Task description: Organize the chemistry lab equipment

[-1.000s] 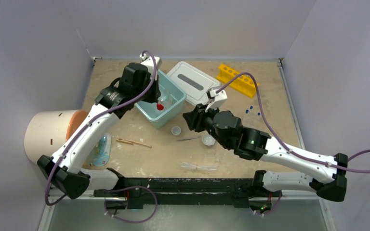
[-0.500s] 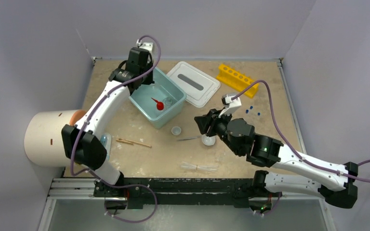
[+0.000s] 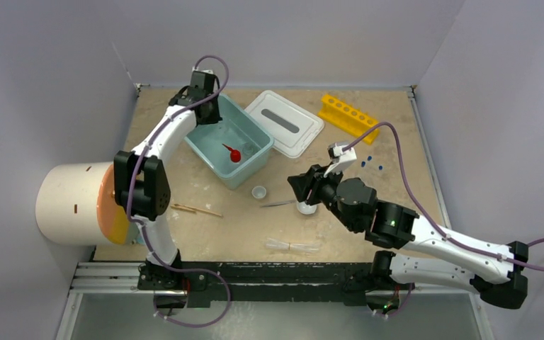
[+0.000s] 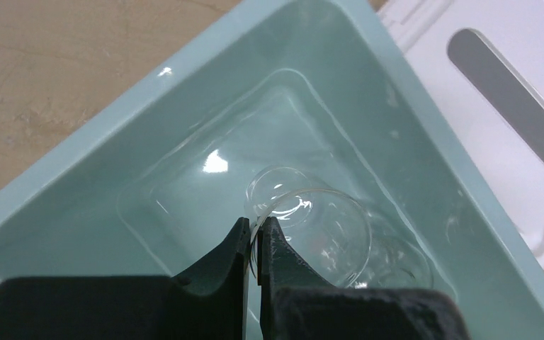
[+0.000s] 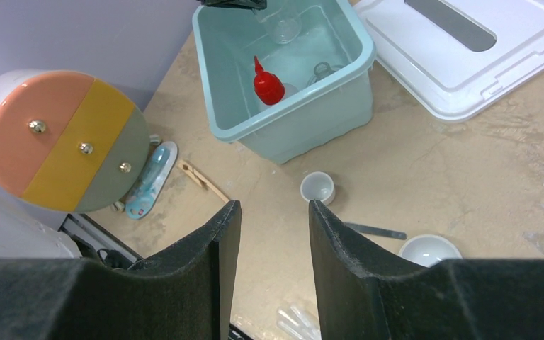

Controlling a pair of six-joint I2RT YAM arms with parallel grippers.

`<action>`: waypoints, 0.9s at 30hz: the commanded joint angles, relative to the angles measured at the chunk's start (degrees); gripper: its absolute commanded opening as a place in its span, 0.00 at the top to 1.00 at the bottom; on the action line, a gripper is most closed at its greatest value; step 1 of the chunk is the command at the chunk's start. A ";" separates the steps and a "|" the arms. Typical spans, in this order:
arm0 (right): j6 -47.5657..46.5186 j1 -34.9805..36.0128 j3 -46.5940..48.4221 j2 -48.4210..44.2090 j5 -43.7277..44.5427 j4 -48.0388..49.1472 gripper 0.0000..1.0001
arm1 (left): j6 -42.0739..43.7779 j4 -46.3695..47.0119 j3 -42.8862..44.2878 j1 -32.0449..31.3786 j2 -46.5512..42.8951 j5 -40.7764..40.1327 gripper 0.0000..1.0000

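Where my right claw (image 5: 273, 207) hangs: above the surface, tilted down, just short of the bigger white bowl (image 5: 428, 249). Its fingers are spread partway with nothing between them.
Likely step: picking up that bowl, I judge, to carry it to the teal tub (image 5: 312, 131).
Grip advice: I should come down with one finger inside the rim and one outside, then pinch the wall. A squeeze across the whole bowl would likely make it pop out, smooth and round as it looks.
Neighbour to mind: the tweezers (image 5: 375, 231) lie just beside the bowl, one end toward it, so I should lower on the bowl's other side and not drag them.
Next nearest: the small white cup (image 5: 317, 187) stands apart from both, between the bowl and the tub.
My left claw (image 4: 255, 228): its fingers are pressed together, and it hangs over the tub's far end. A thin glint sits at the tips, and I cannot tell whether it is caught there or lies below.
Inside the tub: the red rubber bulb with the red nozzle (image 5: 268, 83) is lying down, with clear round glass pieces (image 4: 319, 227) near it.
Crossing risk: both arms would meet over the tub, so my left should move away before the right brings the bowl in.
Waiting on the surface: wooden sticks (image 3: 195, 209), clear tubes (image 3: 294, 246) and blue bits (image 3: 372, 161).
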 commanded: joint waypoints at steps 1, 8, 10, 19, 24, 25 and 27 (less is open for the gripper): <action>0.58 0.17 -0.36 -0.60 -0.21 2.02 0.57 | -7.55 1.86 3.27 2.95 2.34 1.40 1.00; 0.40 0.17 -0.66 0.25 -0.67 2.69 0.57 | -15.18 2.26 3.03 3.45 5.73 -0.19 1.00; 0.28 0.15 -0.67 0.38 -0.58 2.74 0.57 | -17.76 1.11 4.63 3.49 7.07 -0.71 1.00; 0.07 0.17 -0.91 0.53 -0.88 2.94 0.57 | -26.03 -3.84 12.26 3.84 13.86 1.24 1.00; -0.12 0.17 -0.95 0.23 -0.81 2.72 0.57 | -28.91 -4.59 13.26 3.85 15.23 -0.04 1.00; -0.12 0.23 -1.01 0.19 -0.69 2.70 0.57 | -29.47 -4.83 13.47 3.85 15.45 -0.45 1.00; -0.22 0.18 -1.10 0.04 -0.70 2.91 0.57 | -30.16 -4.77 13.50 3.85 15.87 -0.85 1.00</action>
